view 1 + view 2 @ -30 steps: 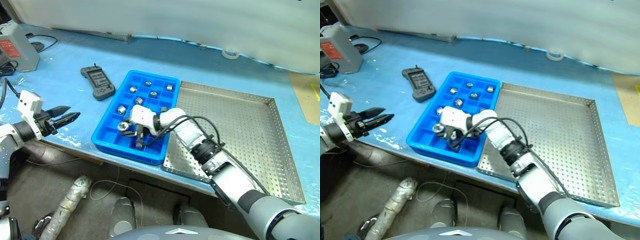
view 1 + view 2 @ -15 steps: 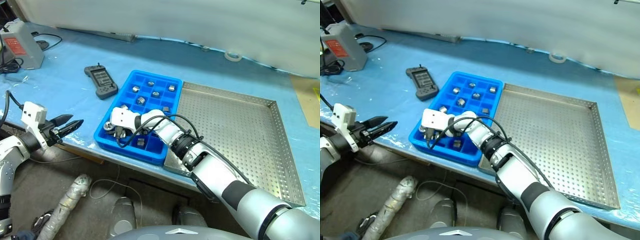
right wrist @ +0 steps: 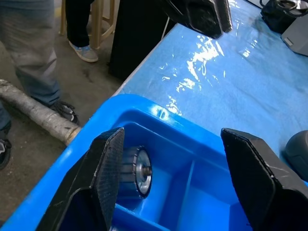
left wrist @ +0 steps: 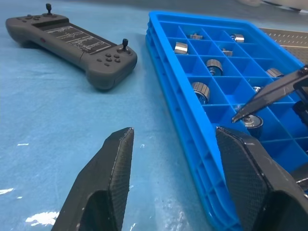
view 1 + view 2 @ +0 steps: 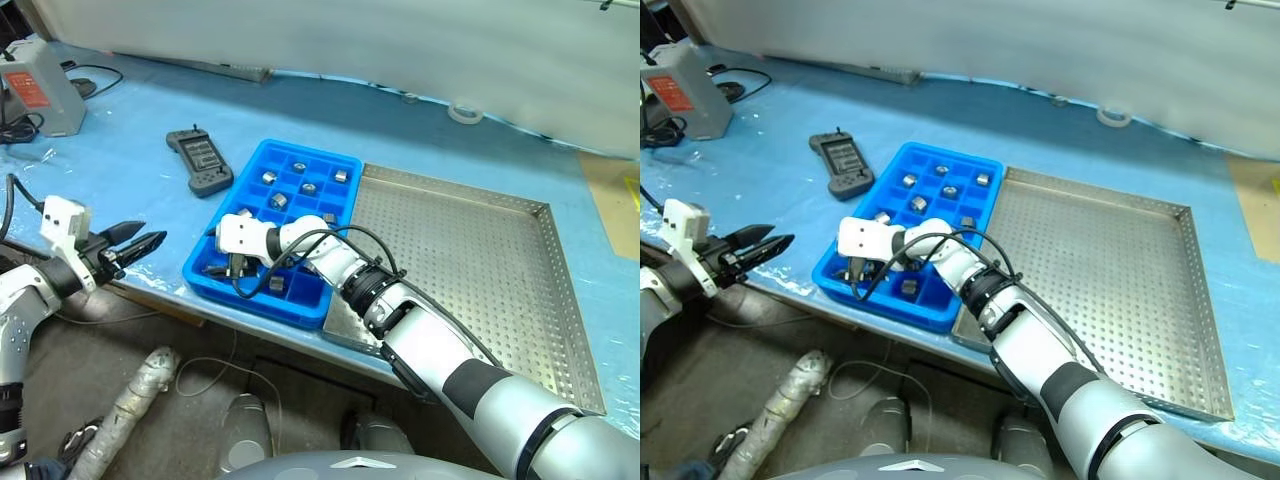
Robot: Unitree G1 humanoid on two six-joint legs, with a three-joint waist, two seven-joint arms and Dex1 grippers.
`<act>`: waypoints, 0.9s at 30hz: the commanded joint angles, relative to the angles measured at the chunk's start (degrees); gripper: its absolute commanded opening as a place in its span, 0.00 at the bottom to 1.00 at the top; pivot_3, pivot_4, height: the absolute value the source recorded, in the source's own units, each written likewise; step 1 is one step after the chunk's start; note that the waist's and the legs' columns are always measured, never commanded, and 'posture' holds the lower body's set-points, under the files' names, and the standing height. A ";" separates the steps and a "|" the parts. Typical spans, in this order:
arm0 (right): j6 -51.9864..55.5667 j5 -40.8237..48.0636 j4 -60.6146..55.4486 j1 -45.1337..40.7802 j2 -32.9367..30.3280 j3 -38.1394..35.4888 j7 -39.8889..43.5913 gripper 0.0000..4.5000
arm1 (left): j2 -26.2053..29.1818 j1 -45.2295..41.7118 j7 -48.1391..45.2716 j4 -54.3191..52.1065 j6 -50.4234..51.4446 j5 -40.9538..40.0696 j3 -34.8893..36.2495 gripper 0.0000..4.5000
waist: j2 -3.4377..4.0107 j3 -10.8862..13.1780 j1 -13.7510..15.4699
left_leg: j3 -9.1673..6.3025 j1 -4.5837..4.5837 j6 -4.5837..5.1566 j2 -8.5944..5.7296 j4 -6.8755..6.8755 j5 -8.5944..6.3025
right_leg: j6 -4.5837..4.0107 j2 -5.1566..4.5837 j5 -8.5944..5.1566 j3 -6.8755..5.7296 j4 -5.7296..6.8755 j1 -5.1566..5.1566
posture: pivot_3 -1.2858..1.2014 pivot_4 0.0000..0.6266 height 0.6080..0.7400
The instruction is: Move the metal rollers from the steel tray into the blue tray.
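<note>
The blue tray [image 5: 300, 200] lies near the middle of the left eye frame on the worktop [image 5: 130, 130], which has a blue cover, and its long right side is just beside the steel tray [image 5: 470, 260]. The steel tray takes the centre right of the frame and no rollers can be seen on its perforated floor. The rollers [image 5: 308, 188] sit in separate compartments of the blue tray, most of them in its upper half. The right end effector [image 3: 166, 192] reaches from the lower right of the frame over the lower left corner of the blue tray; its two fingers [image 3: 108, 168] stand apart, not gripping, and one roller [image 3: 135, 172] rests in the corner compartment, right beside one finger. The left end effector [image 4: 175, 163] is at the left edge of the left eye frame, over the front left part of the worktop, pointing toward the blue tray; its fingers are apart with nothing between them. A black remote [image 5: 198, 160] lies on the worktop at the upper left of the blue tray, apart from it. A grey box [image 5: 40, 95] stands in the upper left corner of the frame.
</note>
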 commanded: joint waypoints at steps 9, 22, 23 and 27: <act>11.50 9.11 -24.05 6.91 -11.72 -15.52 -1.68 0.76 | -4.36 -12.96 -3.40 6.11 -4.05 2.70 -10.69 0.63 | 0.01 -0.01 0.52 | -0.06 0.07 -0.03 -0.10 0.06 0.04 | 0.00 0.01 0.00 -0.02 0.01 0.32 | 0.55 0.24 1.00; 26.43 8.08 -57.79 42.39 -30.22 -35.49 -18.89 0.76 | -26.09 -37.40 -10.99 32.87 -15.21 10.66 -25.45 0.63 | 0.04 -0.03 -3.57 | 0.13 0.36 0.24 -0.28 0.09 0.11 | 0.08 0.21 0.05 1.33 -0.13 0.41 | 0.41 0.24 1.00; 27.18 7.98 -59.34 43.85 -30.53 -36.45 -19.81 0.76 | -27.40 -38.79 -11.40 35.15 -16.35 11.35 -25.89 0.63 | 0.04 -0.03 -4.15 | 0.17 0.40 0.26 -0.30 0.08 0.11 | 0.08 0.21 0.05 1.41 -0.14 0.42 | 0.40 0.24 1.00; 30.50 7.54 -65.61 48.81 -30.68 -38.60 -23.00 0.76 | -32.20 -43.55 -13.44 42.89 -20.66 13.34 -26.72 0.63 | 0.12 -0.06 -6.51 | 0.40 0.70 0.32 -0.25 0.06 0.08 | 0.10 0.17 0.06 1.63 -0.24 0.58 | 0.38 0.24 1.00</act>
